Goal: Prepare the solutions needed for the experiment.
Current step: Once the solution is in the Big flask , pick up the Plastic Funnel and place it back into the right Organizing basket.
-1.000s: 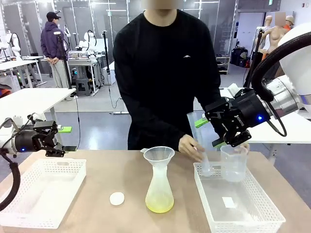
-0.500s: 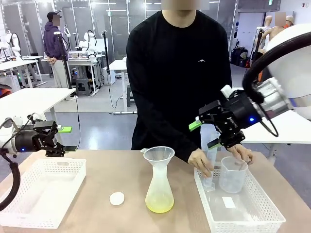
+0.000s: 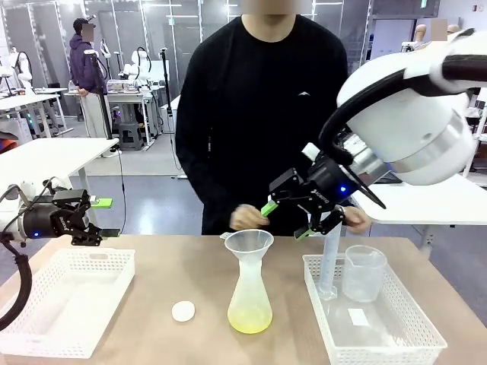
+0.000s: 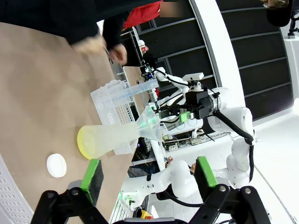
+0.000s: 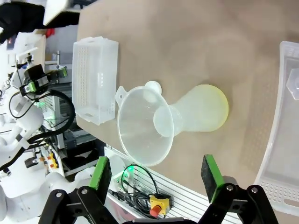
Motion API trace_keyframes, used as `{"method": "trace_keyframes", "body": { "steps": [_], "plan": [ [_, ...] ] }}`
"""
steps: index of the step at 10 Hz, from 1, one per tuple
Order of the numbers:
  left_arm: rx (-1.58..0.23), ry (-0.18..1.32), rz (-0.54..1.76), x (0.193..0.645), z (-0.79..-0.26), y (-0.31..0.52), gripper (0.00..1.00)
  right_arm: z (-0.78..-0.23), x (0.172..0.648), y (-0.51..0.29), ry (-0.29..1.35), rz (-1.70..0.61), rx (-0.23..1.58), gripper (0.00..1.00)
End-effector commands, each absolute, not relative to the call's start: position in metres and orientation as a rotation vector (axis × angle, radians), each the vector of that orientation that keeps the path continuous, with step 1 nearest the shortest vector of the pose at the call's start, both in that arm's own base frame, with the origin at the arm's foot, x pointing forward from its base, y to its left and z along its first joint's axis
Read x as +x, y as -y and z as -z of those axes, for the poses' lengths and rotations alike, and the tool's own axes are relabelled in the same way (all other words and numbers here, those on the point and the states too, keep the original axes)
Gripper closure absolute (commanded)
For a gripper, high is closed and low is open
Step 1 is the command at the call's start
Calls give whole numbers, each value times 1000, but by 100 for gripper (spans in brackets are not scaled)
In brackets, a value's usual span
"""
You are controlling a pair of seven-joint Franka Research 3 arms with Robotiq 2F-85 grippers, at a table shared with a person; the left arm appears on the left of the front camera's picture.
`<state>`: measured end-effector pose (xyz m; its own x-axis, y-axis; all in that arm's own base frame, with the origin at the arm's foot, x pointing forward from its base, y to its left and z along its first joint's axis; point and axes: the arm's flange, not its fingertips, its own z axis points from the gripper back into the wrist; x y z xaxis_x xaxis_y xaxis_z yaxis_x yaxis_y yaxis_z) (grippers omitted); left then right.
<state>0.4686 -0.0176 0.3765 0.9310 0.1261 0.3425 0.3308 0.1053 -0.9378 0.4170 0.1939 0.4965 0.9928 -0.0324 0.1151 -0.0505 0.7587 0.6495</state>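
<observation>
The solutions (image 3: pixel 249 324) show as a shallow pale yellow-green layer in the bottom of a frosted conical flask (image 3: pixel 249 293). The flask stands mid-table with a clear funnel (image 3: pixel 249 243) in its neck. My right gripper (image 3: pixel 287 220) hangs open just right of the funnel and a little above it, holding nothing. In the right wrist view the open right gripper (image 5: pixel 155 177) looks down on the funnel (image 5: pixel 145 126) and the liquid (image 5: pixel 223 109). At the far left my left gripper (image 3: pixel 106 217) is open and empty. The left wrist view has the left gripper (image 4: pixel 148 172) facing the flask (image 4: pixel 110 140).
A white basket (image 3: pixel 380 338) at the right holds a graduated cylinder (image 3: pixel 331 262) and a beaker (image 3: pixel 363 274). Another white basket (image 3: pixel 65 304) sits at the left. A small white cap (image 3: pixel 183 310) lies beside the flask. The person's hand (image 3: pixel 247 217) hovers behind the funnel.
My right arm swung left from above the right basket to beside the funnel. The person set the cylinder and beaker down in the basket and pulled both hands back. The left arm stayed still.
</observation>
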Motion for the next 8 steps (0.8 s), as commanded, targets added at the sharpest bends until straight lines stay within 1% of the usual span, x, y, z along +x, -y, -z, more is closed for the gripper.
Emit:
{"method": "trace_keyframes", "body": {
  "steps": [1,8],
  "plan": [
    [-1465,378,166,467,-379,17,0,-498,430,-208,93,23,660,3],
    [-1465,378,166,467,-379,17,0,-470,442,-226,12,11,628,3]
  ]
}}
